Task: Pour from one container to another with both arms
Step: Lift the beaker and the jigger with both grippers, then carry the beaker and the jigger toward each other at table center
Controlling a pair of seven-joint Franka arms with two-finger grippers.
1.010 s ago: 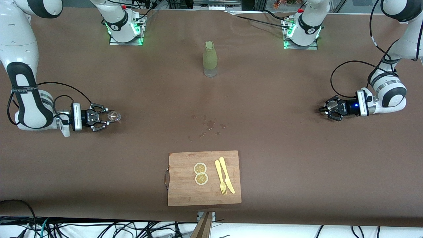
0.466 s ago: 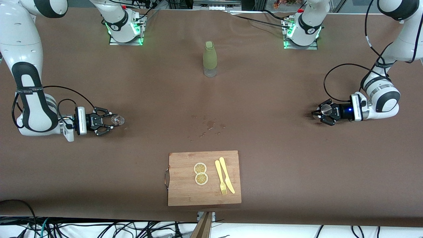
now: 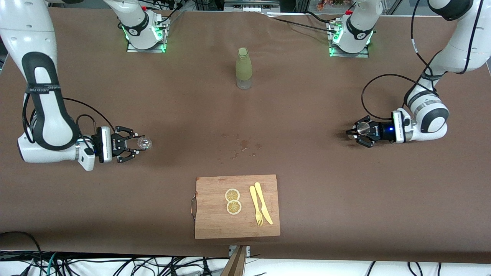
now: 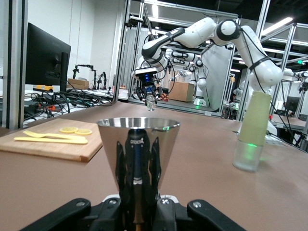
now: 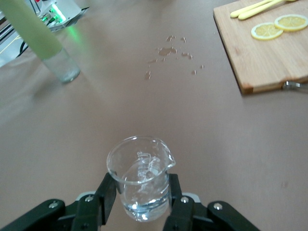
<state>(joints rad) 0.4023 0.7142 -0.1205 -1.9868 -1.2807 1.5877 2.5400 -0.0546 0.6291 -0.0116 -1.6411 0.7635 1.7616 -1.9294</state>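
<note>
**Both cups are gripped, but they're a whole table apart and there's already a spill in between**

The right gripper point(image 3: 139, 144) has its jaws clamped on the little glass cup point(image 3: 145, 143), held upright over the right arm's end of the table. In the right wrist view the glass cup point(image 5: 140, 177) has a bit of clear liquid in it. The left gripper point(image 3: 355, 130) is clamped around the waist of the steel jigger point(image 3: 361, 129), over the left arm's end of the table, mouth up. The two are well apart.

What I'd worry about: both cups are tiny, so when they meet the spout has to sit right over the jigger's mouth point(image 4: 138, 124). Tip too early or off to one side and it all goes on the table. A quick swing to the middle could also slosh the glass.

Proof it happens: there's a patch of droplets point(image 3: 241, 147) on the brown table point(image 3: 326, 184), right between the grippers.

Other stuff: a green bottle point(image 3: 243, 68) stands nearer the bases, and a cutting board point(image 3: 215, 222) with lemon slices point(image 3: 233, 201), a fork point(image 3: 256, 205) and a knife point(image 3: 263, 202) sits nearer the camera. Neither blocks a straight path to the middle, I reckon.
</note>
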